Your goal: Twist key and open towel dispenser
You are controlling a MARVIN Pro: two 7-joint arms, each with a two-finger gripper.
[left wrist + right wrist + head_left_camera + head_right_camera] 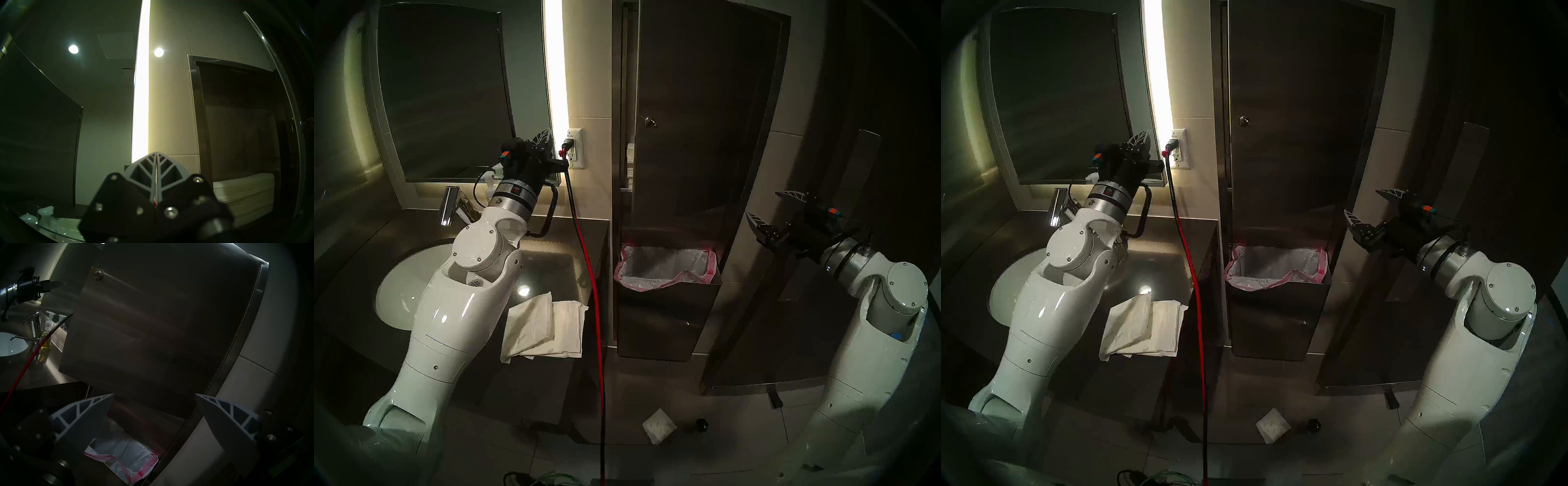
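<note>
So the towel dispenser (pixel 704 112) is that tall brushed-steel cabinet set into the wall above the steel bin with the pink-rimmed liner (pixel 667 268). Its door already hangs ajar on the left edge; the left wrist view looks into the gap and shows a stack of paper towels (pixel 243 188) inside. The key (pixel 93 269) sits in the round lock (pixel 650 122) near the door's upper left, a tiny brass thing poking out of a silver cylinder.

Left gripper (pixel 542 138) has its fingers pressed together with nothing between them, parked up by the wall outlet (pixel 576 149), well left of the door. Right gripper (pixel 770 208) is spread wide and empty, off the door's right side and lower than the lock.

Handling-wise, I'd guess the key is stiff but small and slick, so pinch the flat head squarely with the fingertips or it'll slip. The door looks rigid, smooth sheet metal, probably light on its hinge. Best grab is probably the free left edge, since the flat face gives nothing to hold.
</note>
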